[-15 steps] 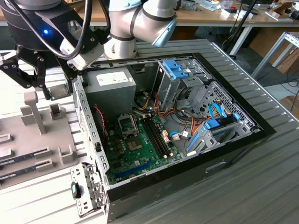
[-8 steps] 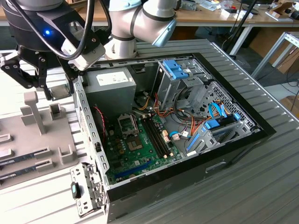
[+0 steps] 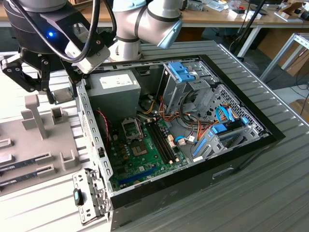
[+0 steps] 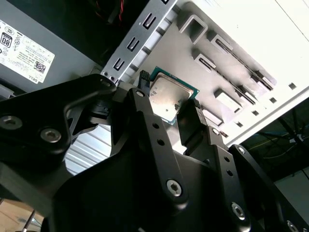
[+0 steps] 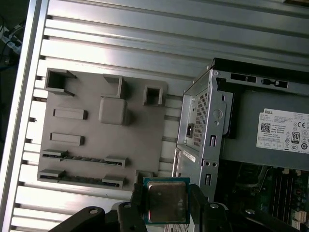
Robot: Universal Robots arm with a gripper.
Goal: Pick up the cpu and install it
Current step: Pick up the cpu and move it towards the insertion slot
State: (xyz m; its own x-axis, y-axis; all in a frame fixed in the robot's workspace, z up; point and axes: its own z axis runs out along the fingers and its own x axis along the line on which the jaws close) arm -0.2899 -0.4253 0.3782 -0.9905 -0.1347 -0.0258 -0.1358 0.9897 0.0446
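cpu [image 5: 165, 202] gripped flat in tool [image 4: 169, 94], arm [image 3: 145, 19] hovering at tray [image 5: 140, 135] edge

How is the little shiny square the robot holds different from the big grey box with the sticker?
The cpu is small, flat and square; the power supply is a big, deep box. The cpu is pinched in the gripper outside the case; the power supply sits inside it. Both are grey metal.

The cpu [image 5: 165, 200] (silvery lid, thin green rim) sits gripped by opposite edges in the end effector [image 5: 167, 203].
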